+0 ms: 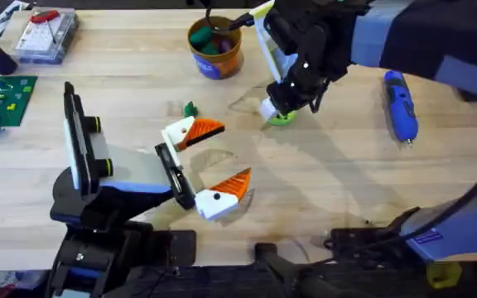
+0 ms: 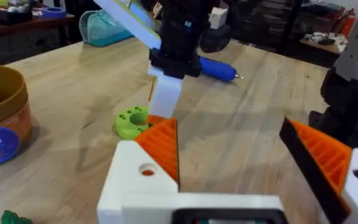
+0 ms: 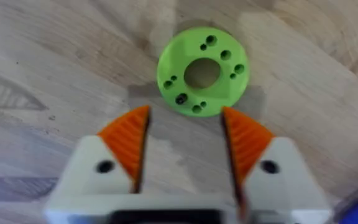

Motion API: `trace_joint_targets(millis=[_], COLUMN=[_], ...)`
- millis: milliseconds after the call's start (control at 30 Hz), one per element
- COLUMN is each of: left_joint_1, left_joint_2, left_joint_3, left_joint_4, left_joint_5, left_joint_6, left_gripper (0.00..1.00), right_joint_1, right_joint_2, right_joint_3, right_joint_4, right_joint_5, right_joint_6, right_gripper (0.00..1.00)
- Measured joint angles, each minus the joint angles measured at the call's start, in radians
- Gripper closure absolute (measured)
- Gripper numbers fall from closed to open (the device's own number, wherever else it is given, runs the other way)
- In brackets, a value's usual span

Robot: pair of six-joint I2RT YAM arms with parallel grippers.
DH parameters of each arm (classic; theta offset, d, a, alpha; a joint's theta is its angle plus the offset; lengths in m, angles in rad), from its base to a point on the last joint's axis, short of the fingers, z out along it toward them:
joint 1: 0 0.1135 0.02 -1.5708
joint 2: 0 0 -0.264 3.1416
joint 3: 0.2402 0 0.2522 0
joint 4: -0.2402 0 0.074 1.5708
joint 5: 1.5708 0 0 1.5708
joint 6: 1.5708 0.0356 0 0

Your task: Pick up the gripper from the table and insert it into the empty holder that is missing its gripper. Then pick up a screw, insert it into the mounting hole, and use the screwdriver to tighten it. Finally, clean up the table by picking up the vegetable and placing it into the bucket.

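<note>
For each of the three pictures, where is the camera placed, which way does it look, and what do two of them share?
Overhead: above the arm bases, looking down and forward at the table; both arms show.
Left wrist: on the left arm, looking across the table past the open left gripper at the right gripper.
Right wrist: on the right arm, looking down past its open fingers.
Shared: the overhead and left wrist views show the vegetable.
</note>
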Motion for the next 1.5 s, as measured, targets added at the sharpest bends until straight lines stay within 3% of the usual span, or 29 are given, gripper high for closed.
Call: trace_joint_targets(millis=[100, 167, 700, 900, 1067, 1500], left_joint_1=[0.0, 0.0, 0.0, 0.0, 0.0, 0.0], left_joint_2=[0.0, 0.0, 0.0, 0.0, 0.0, 0.0], left_joint_3=[0.0, 0.0, 0.0, 0.0, 0.0, 0.0], left_joint_4=[0.0, 0.0, 0.0, 0.0, 0.0, 0.0], left_joint_5=[0.0, 0.0, 0.0, 0.0, 0.0, 0.0], left_joint_6=[0.0, 0.0, 0.0, 0.0, 0.0, 0.0], left_gripper=[0.01, 0.01, 0.01, 0.01, 0.01, 0.01], right_joint_1=[0.008, 0.012, 0.051, 0.051, 0.049, 0.035], right_joint_2=[0.0, 0.0, -0.001, -0.086, -0.136, -0.07], right_joint_3=[0.0, 0.0, -0.037, -0.161, -0.17, -0.158], right_joint_4=[-0.002, -0.007, -0.009, 0.069, 0.091, 0.114], right_joint_5=[0.0, 0.0, -0.001, 0.001, 0.001, 0.001], right_joint_6=[-0.002, -0.003, 0.04, 0.068, 0.075, 0.002], right_gripper=[0.068, 0.01, 0.006, 0.006, 0.006, 0.009])
